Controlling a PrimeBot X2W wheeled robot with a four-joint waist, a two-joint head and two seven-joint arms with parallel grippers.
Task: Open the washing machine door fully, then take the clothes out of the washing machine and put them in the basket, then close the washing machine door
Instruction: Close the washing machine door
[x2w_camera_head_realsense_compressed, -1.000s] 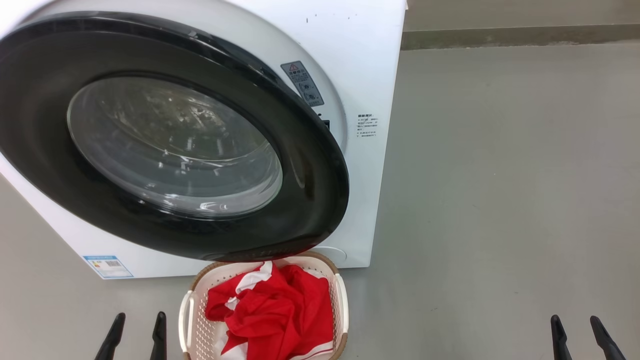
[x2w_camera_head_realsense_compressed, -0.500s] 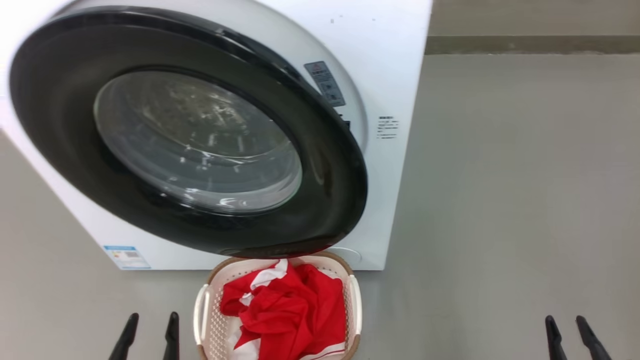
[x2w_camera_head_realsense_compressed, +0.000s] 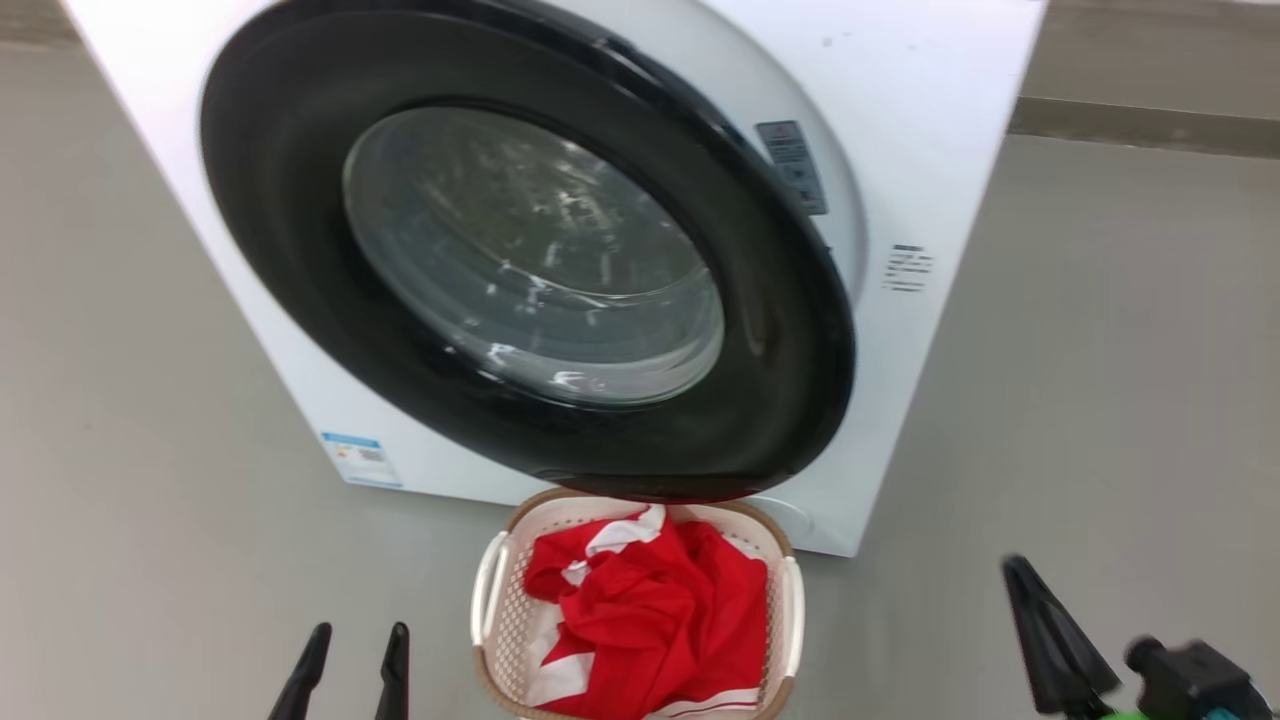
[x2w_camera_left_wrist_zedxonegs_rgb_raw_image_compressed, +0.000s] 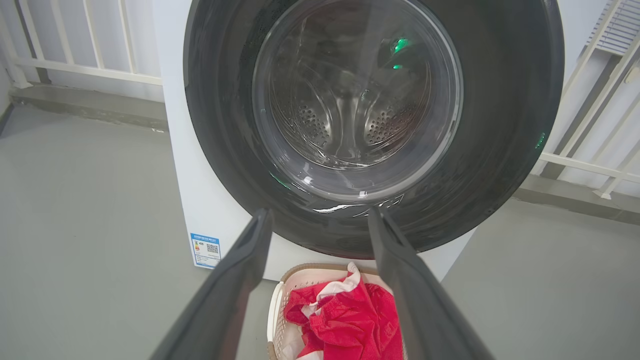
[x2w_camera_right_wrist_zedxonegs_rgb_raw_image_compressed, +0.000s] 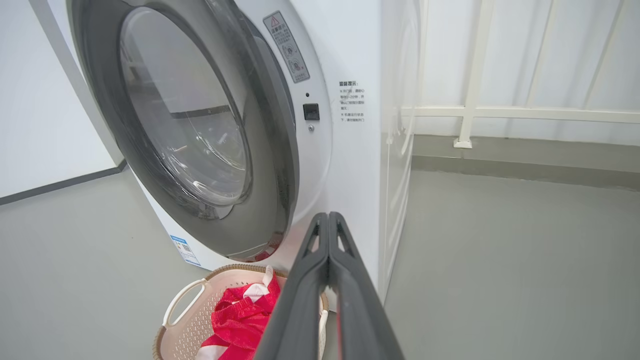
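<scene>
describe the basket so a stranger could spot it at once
Start at the big white washing machine. On the grey floor just below its black-rimmed door sits the basket. It alone is cream and perforated, with a brown rim, holding red clothes.

basket (x2w_camera_head_realsense_compressed: 782, 600) sits on the floor (x2w_camera_head_realsense_compressed: 1100, 400) right in front of the washing machine (x2w_camera_head_realsense_compressed: 930, 130), clothes (x2w_camera_head_realsense_compressed: 650, 620) in it, under the door (x2w_camera_head_realsense_compressed: 790, 330).
</scene>
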